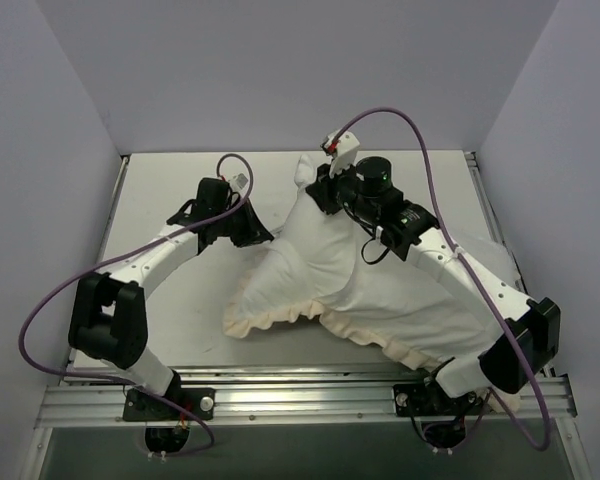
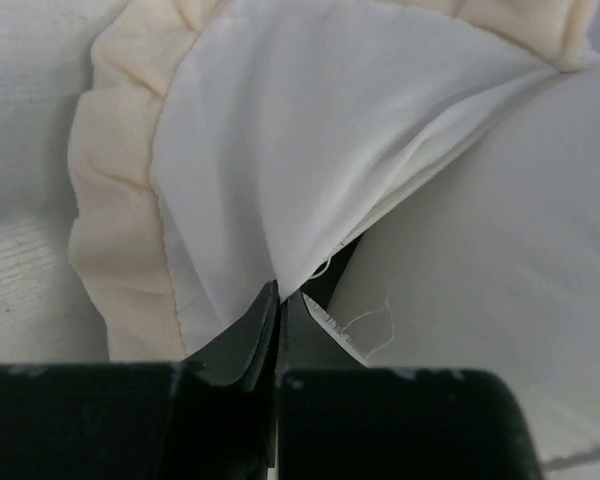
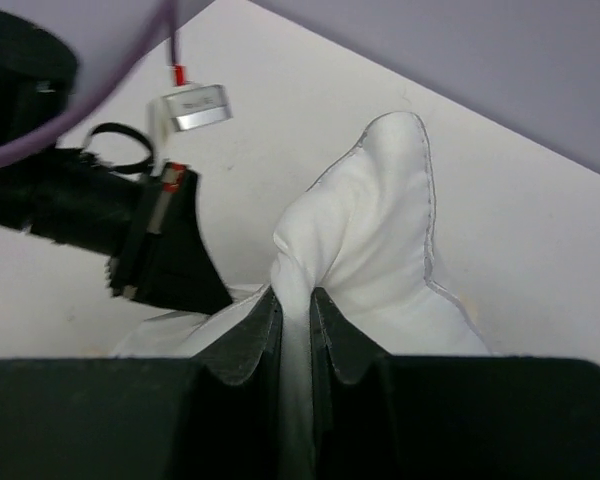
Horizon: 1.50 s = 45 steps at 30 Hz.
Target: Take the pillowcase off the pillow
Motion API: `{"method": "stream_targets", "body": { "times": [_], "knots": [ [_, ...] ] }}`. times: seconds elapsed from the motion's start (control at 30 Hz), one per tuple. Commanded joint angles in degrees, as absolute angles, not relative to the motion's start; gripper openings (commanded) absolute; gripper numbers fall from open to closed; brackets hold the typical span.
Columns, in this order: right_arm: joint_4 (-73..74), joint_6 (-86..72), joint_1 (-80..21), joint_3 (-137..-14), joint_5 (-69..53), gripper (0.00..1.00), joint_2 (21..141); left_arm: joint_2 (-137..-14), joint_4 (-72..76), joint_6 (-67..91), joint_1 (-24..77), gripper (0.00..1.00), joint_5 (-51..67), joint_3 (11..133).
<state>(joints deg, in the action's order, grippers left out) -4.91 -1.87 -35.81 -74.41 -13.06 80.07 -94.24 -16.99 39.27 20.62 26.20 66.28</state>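
Note:
The pillowcase (image 1: pixel 365 285) lies white face up mid-table, its cream ruffled edge (image 1: pixel 270 318) toward the front. My left gripper (image 1: pixel 256 232) is shut on the pillowcase's left edge; in the left wrist view my left gripper (image 2: pixel 280 298) pinches white cover fabric (image 2: pixel 280 150) beside the ruffle (image 2: pixel 115 200). The plump pillow (image 2: pixel 500 260) bulges to the right of a dark gap there. My right gripper (image 1: pixel 320 188) is shut on the pillow's corner (image 1: pixel 306 168), which sticks out at the back. In the right wrist view my right gripper (image 3: pixel 295 300) squeezes that seamed corner (image 3: pixel 380 230).
The grey table (image 1: pixel 170 190) is boxed in by lilac walls at the back and both sides. A metal rail (image 1: pixel 310 398) runs along the front edge by the arm bases. Purple cables loop over both arms. The left gripper also shows in the right wrist view (image 3: pixel 175 265).

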Motion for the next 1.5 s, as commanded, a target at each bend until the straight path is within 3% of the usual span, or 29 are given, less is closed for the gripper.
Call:
{"method": "stream_targets", "body": {
  "times": [0.0,0.37,0.5,0.7,0.77,0.8,0.9,0.97,1.2,1.47],
  "knots": [
    [-17.84,-2.45,-32.09,-81.03,-1.34,0.0,81.55,-86.5,-18.19,33.76,18.72,0.02,17.06,66.27],
    [-14.15,-19.25,-25.49,-84.28,23.87,0.0,94.74,-73.41,-27.42,25.84,17.49,0.02,6.7,60.57],
    [-10.99,-19.16,-24.96,-86.04,23.12,0.0,97.64,-68.48,-25.67,27.6,13.55,0.02,6.32,54.68],
    [-11.04,-19.95,-25.13,-84.48,16.99,0.0,97.93,-65.74,-25.92,26.19,13.27,0.04,6.77,57.91],
    [-13.09,-19.6,-25.92,-82.36,15.83,0.0,96.6,-64.17,-26.54,25.75,13.27,0.12,7.47,59.67],
    [-13.53,-19.25,-26.1,-81.66,14.78,0.0,95.81,-63.64,-26.8,25.75,13.18,0.37,7.56,60.37],
    [-13.97,-16.45,-27.85,-80.69,9.5,0.0,94.58,-61.27,-29.35,26.19,13.27,0.83,7.91,63.98],
    [-14.41,-13.38,-30.22,-79.9,10.45,0.0,93.7,-59.68,-31.55,26.63,13.27,0.93,8.26,66.87],
    [-17.4,-11.16,-34.89,-78.22,17.76,0.0,93.34,-58.27,-34.72,29.36,13.36,0.97,11.07,66.71],
    [-18.63,-11.95,-35.16,-78.4,15.21,0.0,94.57,-61.69,-20.58,43.4,13.36,0.92,14.93,49.41]
  ]
}}
